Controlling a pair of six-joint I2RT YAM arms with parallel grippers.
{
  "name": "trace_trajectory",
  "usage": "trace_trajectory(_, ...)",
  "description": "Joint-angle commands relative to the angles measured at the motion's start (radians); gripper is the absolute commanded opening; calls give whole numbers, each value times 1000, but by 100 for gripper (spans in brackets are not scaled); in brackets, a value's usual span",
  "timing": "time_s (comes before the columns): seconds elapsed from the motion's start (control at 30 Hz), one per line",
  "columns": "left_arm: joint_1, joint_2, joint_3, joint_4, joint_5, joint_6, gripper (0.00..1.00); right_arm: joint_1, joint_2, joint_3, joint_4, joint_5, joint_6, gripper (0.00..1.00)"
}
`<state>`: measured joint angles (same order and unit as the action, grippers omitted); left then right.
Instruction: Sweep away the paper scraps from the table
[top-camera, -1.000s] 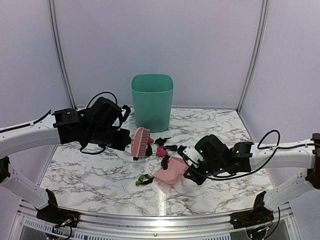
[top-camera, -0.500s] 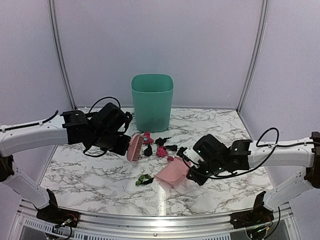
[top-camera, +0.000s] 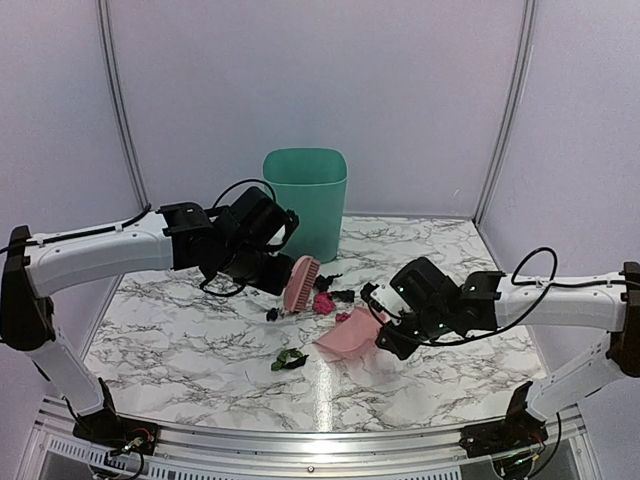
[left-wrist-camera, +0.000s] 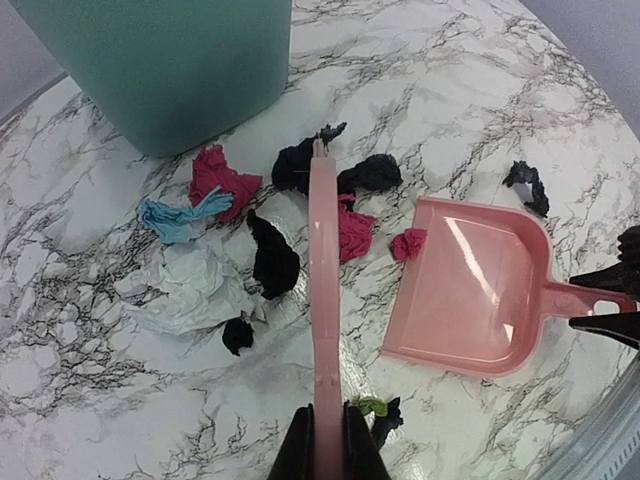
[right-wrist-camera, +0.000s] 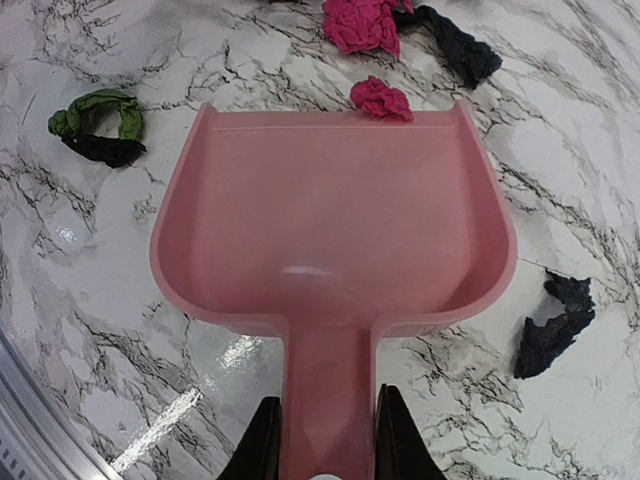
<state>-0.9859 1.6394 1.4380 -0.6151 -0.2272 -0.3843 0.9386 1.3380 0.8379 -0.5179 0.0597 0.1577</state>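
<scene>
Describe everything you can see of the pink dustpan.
The pink plastic dustpan is one glossy moulded piece: a wide, shallow tray with raised side and back walls, an open straight front lip, and a flat handle. Its tray is empty. The right gripper clamps the handle between its black fingers. It sits low on the white marble-patterned table, with a small crumpled magenta paper scrap right at the lip.
</scene>
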Motion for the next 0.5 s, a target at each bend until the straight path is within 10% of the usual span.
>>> trace_trajectory(0.0, -5, 28, 57, 6, 7, 32, 0, -22, -1, 16, 4, -21, -16, 0)
trace_trajectory(0.47, -11, 38, 98, 11, -14, 50, 0, -80, -263, 87, -229, 75, 168, 0)
